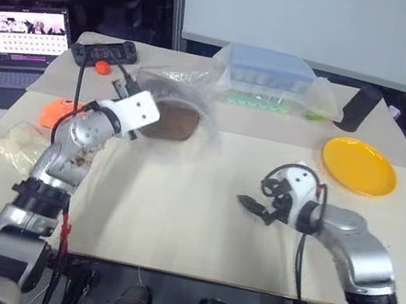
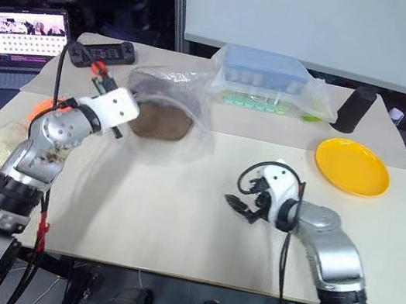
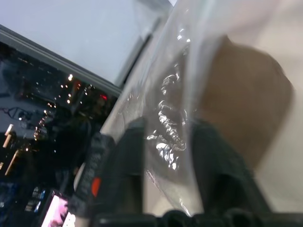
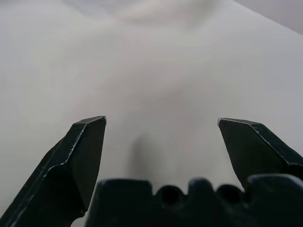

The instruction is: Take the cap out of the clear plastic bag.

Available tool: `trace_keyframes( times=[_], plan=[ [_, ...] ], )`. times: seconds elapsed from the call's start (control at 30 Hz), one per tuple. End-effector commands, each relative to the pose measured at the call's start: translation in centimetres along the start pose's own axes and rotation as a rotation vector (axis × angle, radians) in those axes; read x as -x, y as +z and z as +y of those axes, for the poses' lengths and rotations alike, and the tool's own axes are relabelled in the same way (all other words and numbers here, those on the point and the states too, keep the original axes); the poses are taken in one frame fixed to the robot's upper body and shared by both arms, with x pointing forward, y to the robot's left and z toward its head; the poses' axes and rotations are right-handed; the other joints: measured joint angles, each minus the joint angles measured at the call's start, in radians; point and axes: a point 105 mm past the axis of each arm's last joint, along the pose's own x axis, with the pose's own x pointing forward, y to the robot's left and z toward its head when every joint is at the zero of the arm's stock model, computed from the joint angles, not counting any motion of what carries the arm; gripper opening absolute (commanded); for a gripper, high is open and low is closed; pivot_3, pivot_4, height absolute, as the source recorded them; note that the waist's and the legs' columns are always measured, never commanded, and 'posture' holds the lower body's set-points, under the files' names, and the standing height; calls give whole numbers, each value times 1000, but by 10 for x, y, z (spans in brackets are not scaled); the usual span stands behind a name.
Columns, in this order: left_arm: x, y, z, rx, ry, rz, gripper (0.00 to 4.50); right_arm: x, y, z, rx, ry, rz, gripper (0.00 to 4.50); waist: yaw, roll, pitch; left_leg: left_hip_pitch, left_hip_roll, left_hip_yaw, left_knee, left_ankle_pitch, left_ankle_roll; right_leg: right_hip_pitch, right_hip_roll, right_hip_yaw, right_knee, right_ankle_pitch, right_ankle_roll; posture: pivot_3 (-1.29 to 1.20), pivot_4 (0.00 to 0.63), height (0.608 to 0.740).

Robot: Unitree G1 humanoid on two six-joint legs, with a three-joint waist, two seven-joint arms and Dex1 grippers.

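The dark brown cap [image 1: 170,121] lies inside the clear plastic bag [image 1: 198,92] at the back middle of the table. My left gripper [image 3: 168,127] is at the bag's left edge, closing on a fold of the glossy film, and the cap [image 3: 246,109] lies just beyond its fingers. The cap stays in the bag. My right gripper [image 1: 252,206] hovers open over bare table to the right and nearer me, pointing left, with nothing between its fingers [image 4: 87,142].
A yellow plate [image 1: 359,165] sits at the right. A bagged box with a blue lid [image 1: 271,77] and a black cylinder [image 1: 356,108] stand at the back. On the left are a laptop [image 1: 23,34], an orange object [image 1: 57,110] and a pale packet [image 1: 20,142].
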Motion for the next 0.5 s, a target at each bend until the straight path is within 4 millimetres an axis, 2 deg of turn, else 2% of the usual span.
trace_keyframes(
  times=[0.03,0.27,0.37,0.5],
  plan=[
    [-10,19,11,137,0,-64,14,-15,22,30,-155,43,-109,4500,-3,0,0,0,0,0,0,0,0,0,0,0,0,0,0,0,150,740],
    [-22,38,-14,304,-125,-78,14,-46,48,54,-518,38,-211,4500,-7,0,0,0,0,-1,0,0,0,-2,0,0,5,0,0,0,150,740],
    [-22,51,-28,361,-202,-93,14,-61,52,39,-669,-18,-241,4500,-6,0,0,1,0,-1,0,0,0,-3,0,0,6,0,0,0,150,740],
    [-19,65,-36,396,-263,-106,14,-78,52,19,-831,-68,-275,4500,-1,0,0,1,-1,-1,0,1,-1,-2,0,0,6,0,0,0,150,740]
  ],
)
